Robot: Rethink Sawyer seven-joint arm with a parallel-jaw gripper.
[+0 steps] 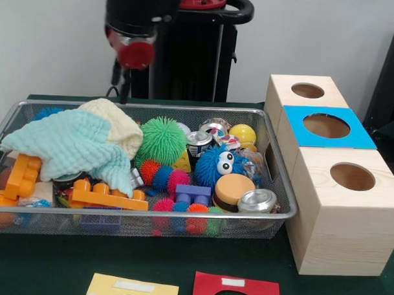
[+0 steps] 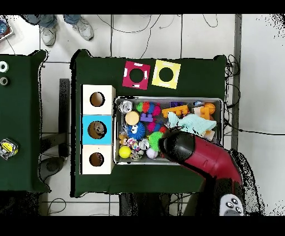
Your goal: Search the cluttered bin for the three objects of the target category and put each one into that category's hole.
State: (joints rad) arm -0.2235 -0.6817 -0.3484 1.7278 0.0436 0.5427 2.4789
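The silver wire-mesh bin (image 1: pixel 149 214) sits on the green table, full of mixed items. It also shows in the overhead view (image 2: pixel 116 133). My gripper (image 1: pixel 123 87) hangs from the arm's red and black head (image 1: pixel 133 29), just above the bin's far rim and behind a cream cloth (image 1: pixel 123 122). In the overhead view the arm (image 2: pixel 183 147) covers the gripper. Three wooden boxes with round holes stand beside the bin; the middle box (image 1: pixel 326 126) has a blue top (image 2: pixel 97 129).
The bin holds a pale green cloth (image 1: pixel 74 143), a green spiky ball (image 1: pixel 162 140), a blue fuzzy toy with eyes (image 1: pixel 219 164), a yellow ball (image 1: pixel 243 133), cans (image 1: pixel 258 200) and orange blocks (image 1: pixel 104 197). Red (image 1: pixel 234 290) and yellow (image 1: pixel 132 289) cards lie in front. A person's shoes (image 2: pixel 67 28) show.
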